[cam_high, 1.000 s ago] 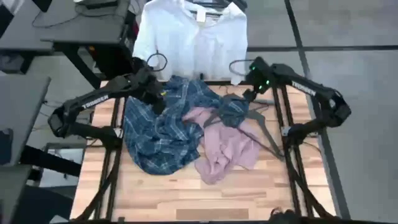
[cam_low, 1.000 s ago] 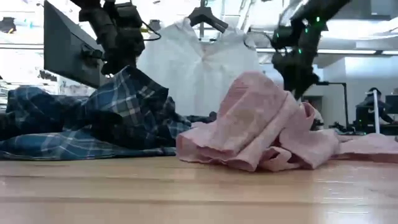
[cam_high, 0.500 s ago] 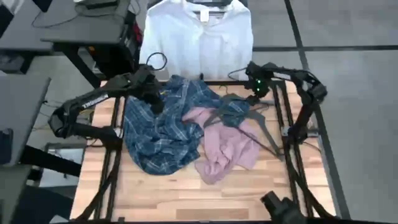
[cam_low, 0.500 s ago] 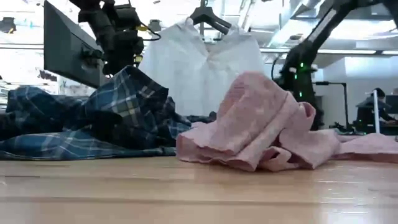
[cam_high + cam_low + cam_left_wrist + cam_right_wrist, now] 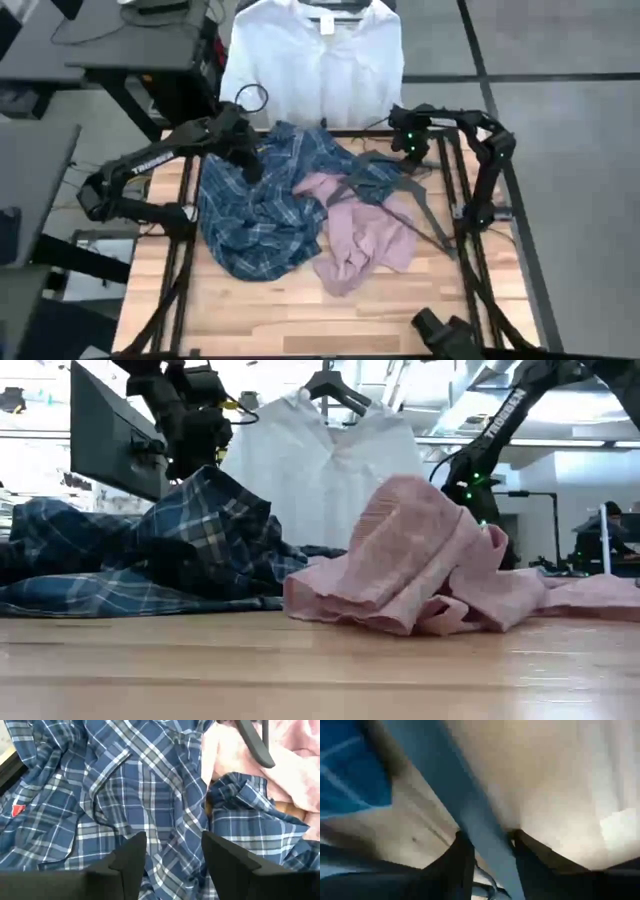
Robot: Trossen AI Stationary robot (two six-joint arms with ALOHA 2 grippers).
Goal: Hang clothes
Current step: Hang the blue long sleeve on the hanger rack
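A white shirt [image 5: 310, 70] hangs on a black hanger [image 5: 335, 390] beyond the table's far edge. A blue plaid shirt [image 5: 260, 215] lies crumpled on the left half of the table. A pink shirt [image 5: 360, 235] lies bunched to its right, touching it. Thin dark hangers [image 5: 420, 205] lie across the pink shirt and the table's right side. My left gripper [image 5: 175, 840] hovers open above the plaid's far left part. My right gripper [image 5: 487, 837] is down at the far right, shut on a hanger bar; the pink shirt hides it in the low view. My right gripper pinches a straight grey bar of a hanger [image 5: 487, 847] between its two fingers [image 5: 462, 857]. The fingers come steeply from above and lie across the bar. Which part of the hanger this is I cannot tell. The rest of the hanger lies on the table and the clothes.
Bare wood [image 5: 330, 310] shows along the table's near edge. A dark monitor [image 5: 110, 445] stands at the far left. Desks [image 5: 90, 50] stand off the table's left side. A dark object [image 5: 445, 335] pokes in at the near right edge.
My right gripper has dropped toward the table's far right corner and rolled, sinking behind the pink shirt in the low view. The shirts on the table have kept their places.
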